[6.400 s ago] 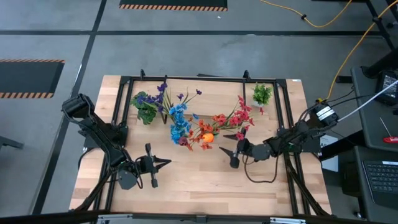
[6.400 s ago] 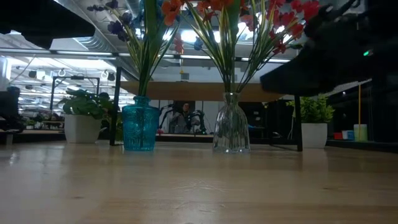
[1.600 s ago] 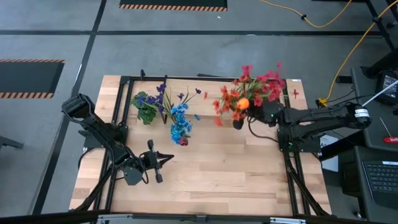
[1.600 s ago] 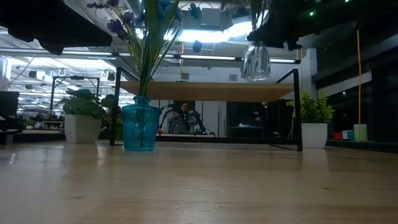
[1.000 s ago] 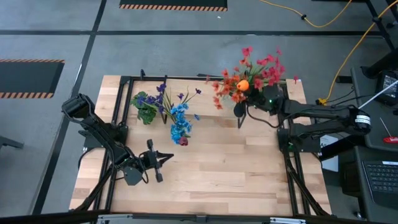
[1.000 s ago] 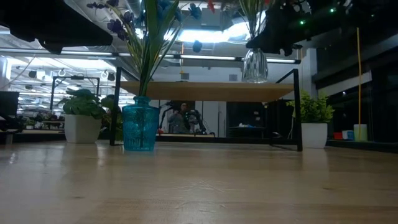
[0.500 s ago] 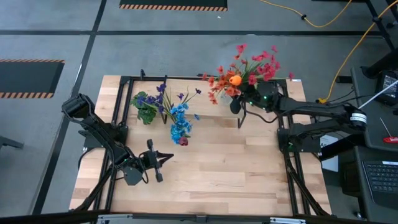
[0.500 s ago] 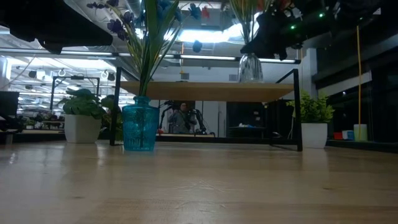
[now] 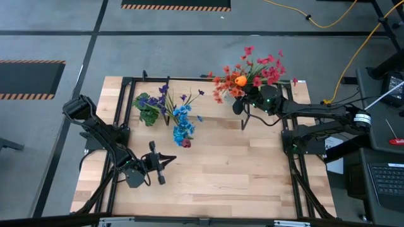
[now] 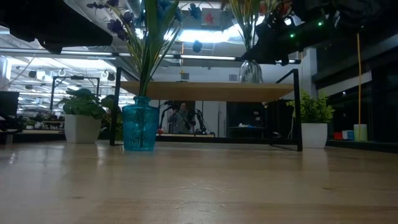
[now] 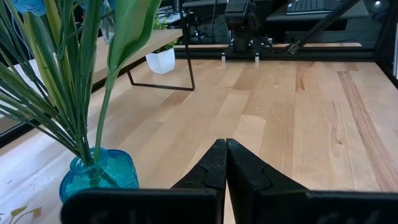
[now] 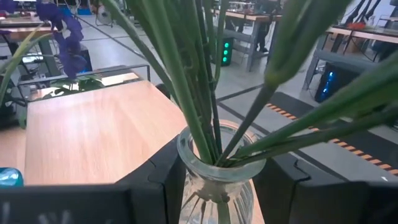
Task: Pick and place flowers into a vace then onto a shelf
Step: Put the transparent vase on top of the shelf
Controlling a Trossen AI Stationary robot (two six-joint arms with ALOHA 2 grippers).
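Note:
My right gripper [image 12: 216, 186] is shut on a clear glass vase [image 10: 250, 70] that holds the red and orange flowers [image 9: 249, 69]. It holds the vase over the right part of the shelf [image 10: 205, 91]. The vase's base is at the plank's top, but whether it rests there does not show. A blue vase [image 10: 139, 127] of blue and purple flowers [image 9: 182, 120] stands on its base on the table in front of the shelf. My left gripper [image 9: 172, 165] waits shut above the table's near left, touching nothing. My right gripper pinches the glass vase between its two fingers [image 12: 163, 180], one on each side just below the rim [image 12: 186, 152]. The fingers come level from the table's right side. The vase stands upright in the hold, and the green stems [image 12: 205, 106] rise out of its mouth.
Two small potted plants stand beside the shelf, one at its left end [image 10: 81, 118] and one at its right end [image 10: 314, 124]. Black frame bars [image 9: 291, 157] run along the table's sides. Bare tabletop [image 9: 221, 170] lies in front of the shelf.
My right gripper has carried the glass vase, still upright, up from the table and toward the far edge, to the shelf's top. The flowers have moved with it. The gripper has closed on the vase.

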